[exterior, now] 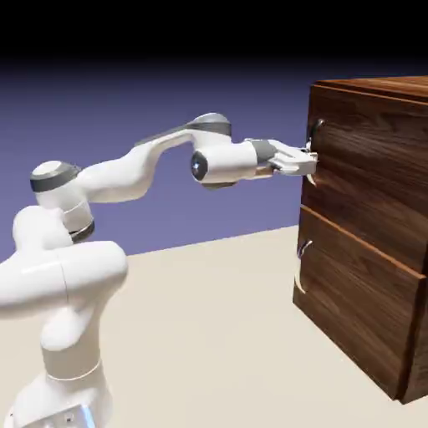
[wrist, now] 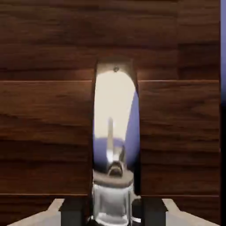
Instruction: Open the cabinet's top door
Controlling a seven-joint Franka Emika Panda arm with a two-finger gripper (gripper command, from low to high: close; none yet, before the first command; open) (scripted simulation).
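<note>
1. Where the white arm (exterior: 121,180) ends, exterior view, gripper (exterior: 310,163) is right at the curved handle (exterior: 318,128) of the top door (exterior: 368,171). Door is shut, upper front of the cabinet (exterior: 393,82), exterior view's right. Lower panel (exterior: 359,309) also shut, own silver handle (exterior: 301,266).
2. Hand view: top door's handle runs up mid-picture, shiny, reflecting pale and blue. Its near end sits between the fingers (wrist: 73,212), one each side. Can't tell if they're clamped on it or just around it. Dark wood grain behind.
</note>
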